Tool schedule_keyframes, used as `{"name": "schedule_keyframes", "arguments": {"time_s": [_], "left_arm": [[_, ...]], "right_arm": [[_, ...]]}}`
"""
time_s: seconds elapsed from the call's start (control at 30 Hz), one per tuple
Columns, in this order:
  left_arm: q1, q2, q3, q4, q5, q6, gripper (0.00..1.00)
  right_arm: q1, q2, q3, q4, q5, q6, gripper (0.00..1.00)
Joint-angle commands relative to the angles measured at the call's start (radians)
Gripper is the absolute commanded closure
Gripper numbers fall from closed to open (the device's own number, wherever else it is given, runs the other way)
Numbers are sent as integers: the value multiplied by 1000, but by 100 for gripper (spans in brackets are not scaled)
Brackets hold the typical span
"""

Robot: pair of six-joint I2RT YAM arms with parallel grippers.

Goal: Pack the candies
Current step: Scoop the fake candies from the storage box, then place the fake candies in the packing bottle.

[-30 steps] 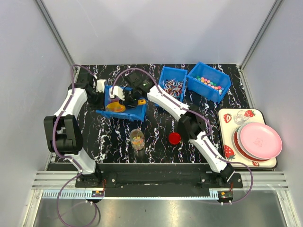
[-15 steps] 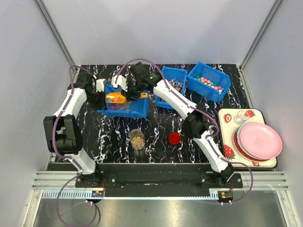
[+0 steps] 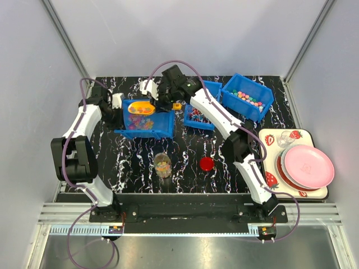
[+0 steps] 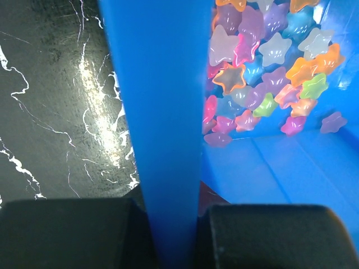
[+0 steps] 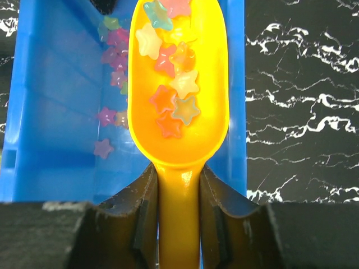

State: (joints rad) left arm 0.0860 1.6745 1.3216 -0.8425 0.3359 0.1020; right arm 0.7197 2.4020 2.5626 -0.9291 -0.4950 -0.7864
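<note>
Candies (image 5: pixel 171 84) in scoop (image 5: pixel 205 129) beyond right fingers (image 5: pixel 140 216)

No text, label, brand or number can be read anywhere.

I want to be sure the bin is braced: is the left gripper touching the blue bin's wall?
Touching. The left wrist view shows the wall of the blue bin running down between the fingers of the left gripper, both pressed against it with no gap.
</note>
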Motion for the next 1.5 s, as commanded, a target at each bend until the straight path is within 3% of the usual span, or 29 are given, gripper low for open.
{"name": "schedule_keyframes", "arguments": {"time_s": [0.0, 0.5, 0.9, 1.47], "left_arm": [[4, -50, 39, 11, 63, 16, 100], [18, -24, 41, 14, 29, 2, 100], [34, 4, 45, 17, 2, 2, 100], [61, 39, 45, 17, -18, 8, 100]], "right_arm": [[-45, -107, -18, 35, 6, -7, 100], [-91, -285, -128, -92, -24, -48, 100], [-105, -449, -265, -100, -14, -30, 100], [-62, -802, -791, 2, 95, -40, 100]]}}
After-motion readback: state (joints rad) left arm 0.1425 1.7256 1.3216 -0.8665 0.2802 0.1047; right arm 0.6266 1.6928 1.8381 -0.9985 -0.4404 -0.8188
